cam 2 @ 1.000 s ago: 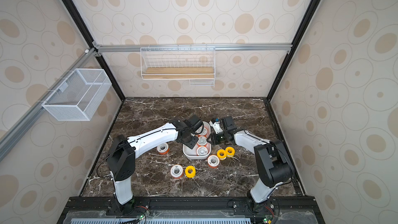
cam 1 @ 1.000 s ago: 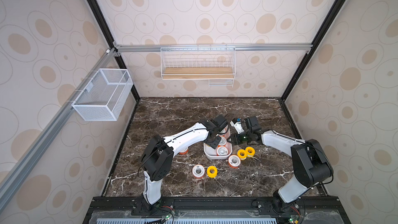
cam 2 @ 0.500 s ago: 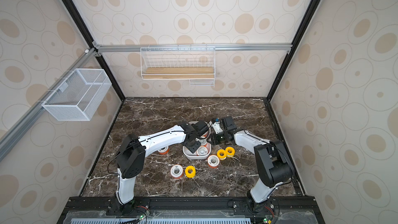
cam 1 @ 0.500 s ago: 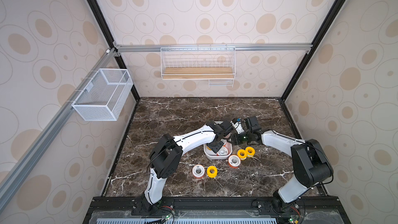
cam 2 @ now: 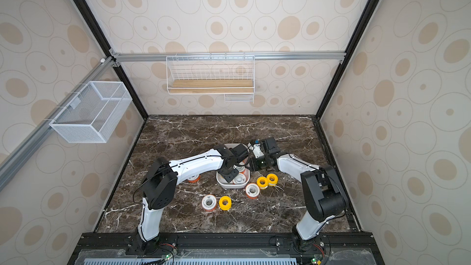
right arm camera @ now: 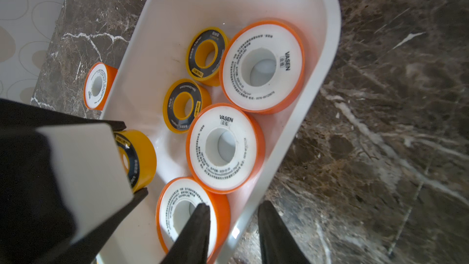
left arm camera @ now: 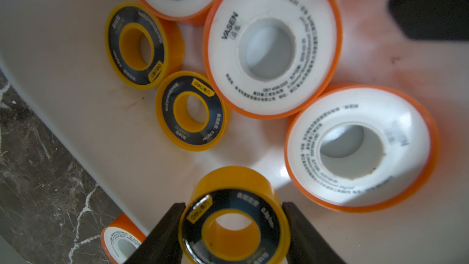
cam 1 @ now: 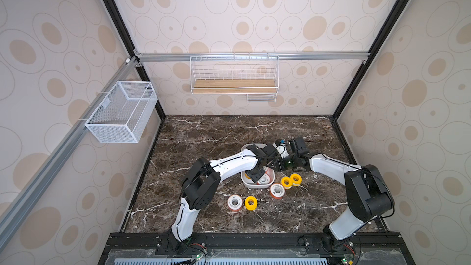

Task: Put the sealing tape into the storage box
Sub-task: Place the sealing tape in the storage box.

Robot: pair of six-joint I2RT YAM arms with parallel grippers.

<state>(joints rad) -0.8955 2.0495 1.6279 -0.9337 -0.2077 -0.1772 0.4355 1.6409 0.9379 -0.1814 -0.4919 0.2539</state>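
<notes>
Left wrist view: left gripper (left arm camera: 232, 208) is clamping a yellow spool (left arm camera: 233, 234) inside the storage box (left arm camera: 101, 128); releasing is judged next. The right gripper (right arm camera: 233, 212) is straddling its wall, grip undeterminable.

white storage box (right arm camera: 327, 34), yellow sealing tape (left arm camera: 233, 181)

White arms (cam 1: 234, 163), black joints (cam 1: 201, 187), thin cables

Robot lab test booth, dressed like home corner: wallpapered panels in black frame (cam 1: 122, 34), alu rail (cam 1: 305, 55), marble-look tabletop (cam 1: 229, 128), wire shelf (cam 1: 234, 86), mesh basket (cam 1: 119, 115). Left arm (cam 1: 229, 164), right arm (cam 1: 331, 166) bolted at front.
</notes>
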